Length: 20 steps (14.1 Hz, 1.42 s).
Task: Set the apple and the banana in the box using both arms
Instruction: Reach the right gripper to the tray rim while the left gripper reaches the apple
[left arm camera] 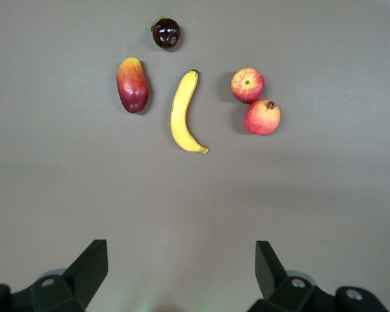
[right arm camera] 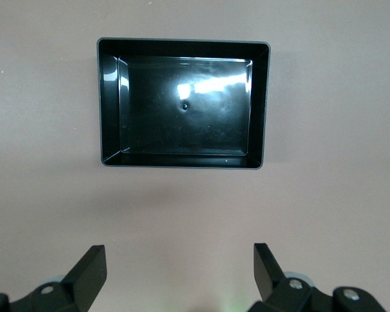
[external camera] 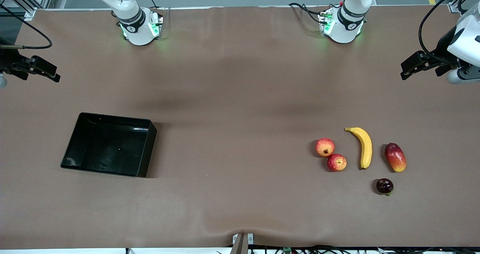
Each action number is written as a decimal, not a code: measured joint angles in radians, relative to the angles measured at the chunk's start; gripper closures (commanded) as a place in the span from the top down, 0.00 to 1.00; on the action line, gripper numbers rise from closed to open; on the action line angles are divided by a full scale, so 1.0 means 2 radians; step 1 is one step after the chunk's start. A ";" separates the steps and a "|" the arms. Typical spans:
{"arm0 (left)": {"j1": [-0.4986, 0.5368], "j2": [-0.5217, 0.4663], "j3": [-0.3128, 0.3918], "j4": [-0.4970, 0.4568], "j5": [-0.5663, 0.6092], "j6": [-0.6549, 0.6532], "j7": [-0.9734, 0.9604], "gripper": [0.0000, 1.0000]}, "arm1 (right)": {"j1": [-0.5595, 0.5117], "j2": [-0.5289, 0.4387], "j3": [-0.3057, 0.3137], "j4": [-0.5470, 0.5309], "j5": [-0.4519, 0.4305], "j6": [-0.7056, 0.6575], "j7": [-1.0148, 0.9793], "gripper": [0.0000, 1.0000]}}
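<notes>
Two end effectors (external camera: 407,68) (external camera: 52,74), five fruits.

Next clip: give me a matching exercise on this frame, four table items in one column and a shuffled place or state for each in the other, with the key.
Things:
1. banana
2. apple
3. box
4. dark round fruit

Places or states:
A. empty, toward the right arm's end of the table
B. nearest the front camera of all the fruit
C. lying between the apple and the mango
D. touching the red-orange fruit with the crown nub

Pairs: 1-C, 2-D, 3-A, 4-B
</notes>
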<state>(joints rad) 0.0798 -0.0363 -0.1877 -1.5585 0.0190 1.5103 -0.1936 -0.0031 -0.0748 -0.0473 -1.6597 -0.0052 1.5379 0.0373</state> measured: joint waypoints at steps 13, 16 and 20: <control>-0.003 0.061 -0.003 0.000 0.000 0.070 -0.011 1.00 | 0.000 0.001 -0.011 -0.030 0.000 0.027 0.000 1.00; -0.006 0.111 -0.004 -0.001 0.000 0.125 -0.057 1.00 | 0.000 0.002 -0.014 -0.066 0.000 0.070 0.000 1.00; -0.023 0.190 -0.005 -0.002 0.000 0.220 -0.125 1.00 | 0.005 0.004 -0.019 -0.125 0.000 0.141 0.000 1.00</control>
<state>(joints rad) 0.0329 0.3435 -0.1987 -1.5631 0.0190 1.9498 -0.4444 0.0065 -0.0672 -0.0862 -1.9107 -0.0061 1.8196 0.0368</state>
